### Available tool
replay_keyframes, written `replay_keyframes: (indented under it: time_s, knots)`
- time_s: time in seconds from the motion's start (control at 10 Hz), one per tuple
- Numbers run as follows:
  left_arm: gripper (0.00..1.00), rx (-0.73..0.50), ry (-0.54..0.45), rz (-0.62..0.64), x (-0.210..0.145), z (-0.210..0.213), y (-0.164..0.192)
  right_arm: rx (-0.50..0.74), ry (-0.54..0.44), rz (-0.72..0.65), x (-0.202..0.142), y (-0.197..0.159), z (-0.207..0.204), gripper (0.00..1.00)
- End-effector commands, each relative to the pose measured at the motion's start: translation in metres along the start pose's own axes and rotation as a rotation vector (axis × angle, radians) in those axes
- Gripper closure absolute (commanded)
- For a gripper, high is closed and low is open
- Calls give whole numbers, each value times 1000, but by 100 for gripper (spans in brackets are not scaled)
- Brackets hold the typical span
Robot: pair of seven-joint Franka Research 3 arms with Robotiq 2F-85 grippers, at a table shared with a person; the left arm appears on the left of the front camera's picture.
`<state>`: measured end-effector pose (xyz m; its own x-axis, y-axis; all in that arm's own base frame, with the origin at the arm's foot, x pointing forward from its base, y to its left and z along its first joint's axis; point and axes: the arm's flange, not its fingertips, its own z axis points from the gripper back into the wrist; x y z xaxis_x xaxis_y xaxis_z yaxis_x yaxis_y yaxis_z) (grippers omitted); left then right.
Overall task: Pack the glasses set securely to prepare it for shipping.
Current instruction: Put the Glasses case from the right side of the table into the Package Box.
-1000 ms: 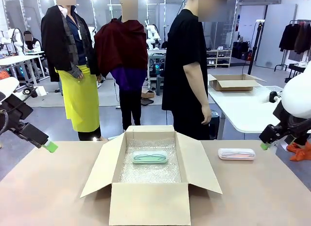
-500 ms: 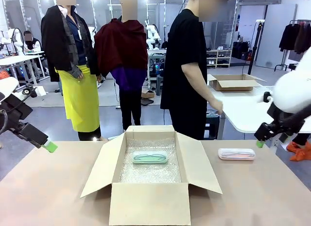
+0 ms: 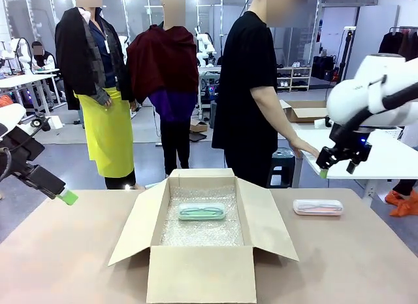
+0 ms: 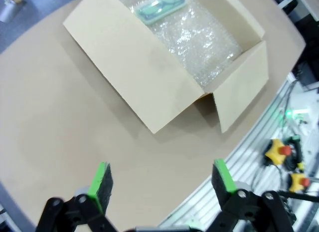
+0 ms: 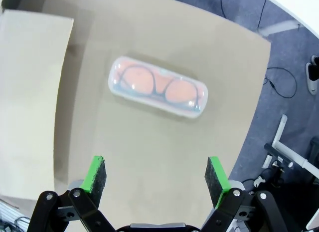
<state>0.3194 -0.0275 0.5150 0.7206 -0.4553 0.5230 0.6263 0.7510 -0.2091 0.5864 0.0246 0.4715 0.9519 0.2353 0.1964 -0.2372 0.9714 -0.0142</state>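
Two cases make up the set, and they lie well apart. The mint green case [image 3: 202, 212] rests flat inside the open cardboard box [image 3: 199, 274], toward its far wall, on a bed of bubble wrap [image 3: 202, 237] that I take to be cushioning for the trip. The pink case [image 5: 158, 94] lies on the bare table [image 3: 65, 252] just past the box's right flap, not yet packed, and dark-rimmed glasses show through its clear lid. The right gripper [image 5: 156, 178] hangs high over that pink case with its jaws spread wide and nothing between them, which reads to me as lining up to fetch it. The case's long side runs across from pad to pad, so the wrist may need a turn first. The left gripper [image 4: 162, 178] is held high over the left part of the table, likewise spread and empty, probably kept clear of the box. The person at the far side is turned away, one hand [image 3: 304, 147] on a white table behind. From where I stand the box's front wall hides the near part of its floor. The left wrist view cuts the mint case off at the top, and whether that case holds glasses is hard to make out.
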Motion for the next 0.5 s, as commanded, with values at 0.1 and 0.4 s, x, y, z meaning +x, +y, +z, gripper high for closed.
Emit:
replay_keyframes:
  time_s: [0.1, 0.4]
  knots:
    - [0, -6, -16, -9, 1, 1, 1, -14, 15, -36, 46, 4, -10, 0]
    - [0, -6, -16, -9, 1, 1, 1, -29, 9, 201, 56, -3, -8, 0]
